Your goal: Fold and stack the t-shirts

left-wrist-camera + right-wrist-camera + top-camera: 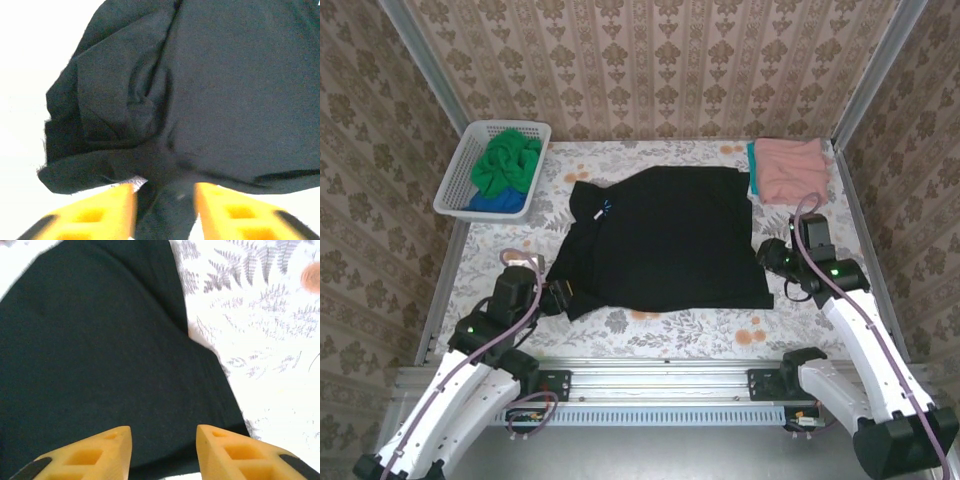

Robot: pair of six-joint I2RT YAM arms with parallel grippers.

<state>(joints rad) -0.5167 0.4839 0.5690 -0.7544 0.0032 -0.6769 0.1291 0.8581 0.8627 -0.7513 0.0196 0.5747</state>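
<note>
Our left gripper (pixel 165 205) and right gripper (pixel 164 445) are both partly open, squeezing nothing, but the black t-shirt (pixel 665 235) bunches inside the left one, so we could drag and crumple it pulling away.

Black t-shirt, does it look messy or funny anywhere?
Yes, a bit. The black t-shirt lies mostly flat, but its corner by the left claw is bunched into wrinkles, with a tuft of cloth between its open jaws. The side by the right claw is smooth. Nothing looks torn.
</note>
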